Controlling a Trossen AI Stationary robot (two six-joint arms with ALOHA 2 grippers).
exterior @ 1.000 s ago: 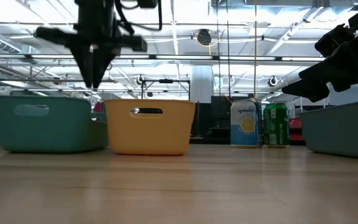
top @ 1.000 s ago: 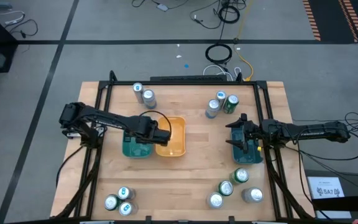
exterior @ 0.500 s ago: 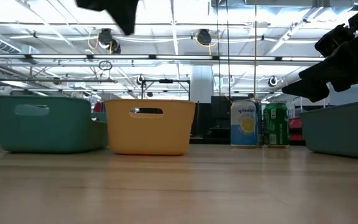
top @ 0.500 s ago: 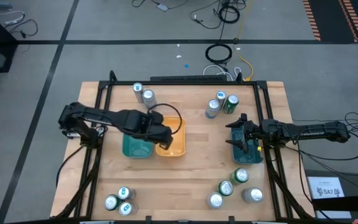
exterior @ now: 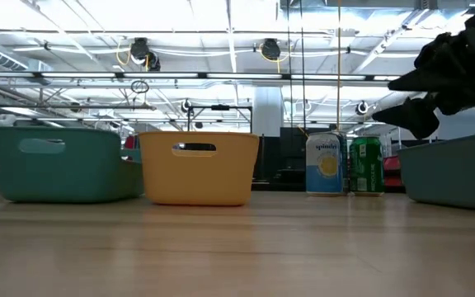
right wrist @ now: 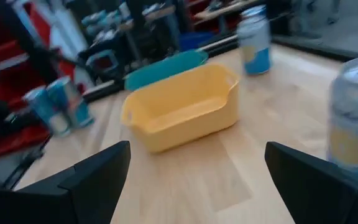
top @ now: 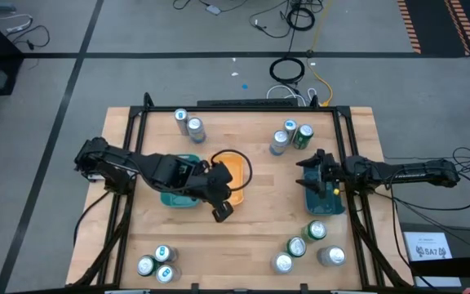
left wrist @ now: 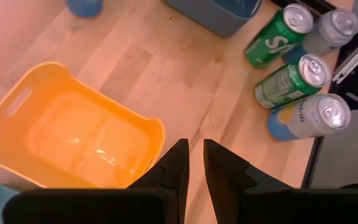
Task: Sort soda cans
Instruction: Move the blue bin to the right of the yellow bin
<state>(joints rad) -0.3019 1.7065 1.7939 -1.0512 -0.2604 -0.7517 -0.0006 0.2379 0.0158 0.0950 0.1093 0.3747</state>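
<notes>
In the high view the soda cans stand in clusters: two at the far left [top: 188, 122], three at the far right [top: 291, 135], three at the near left [top: 158, 265] and several at the near right [top: 307, 247]. My left gripper [top: 221, 211] hangs high over the table just past the yellow tray's [top: 233, 171] near edge, holding nothing. In its wrist view the left gripper [left wrist: 194, 163] shows its fingers almost together. My right gripper [top: 313, 168] hovers open over the dark teal tray [top: 326, 201]; in its own view the right gripper [right wrist: 197, 180] is also wide and bare.
A teal tray [top: 175, 196] lies under my left arm, touching the yellow tray's left side. In the low view the teal tray [exterior: 56, 161], the yellow tray [exterior: 198, 167], a blue can [exterior: 326, 165] and a green can [exterior: 365, 165] stand in a row. Bare wood spans the table's middle and near strip.
My left gripper has risen out of the low view. It has also moved from above the seam of the teal and yellow trays toward the table's near edge, past the yellow tray. The cans and trays have stayed in place.
</notes>
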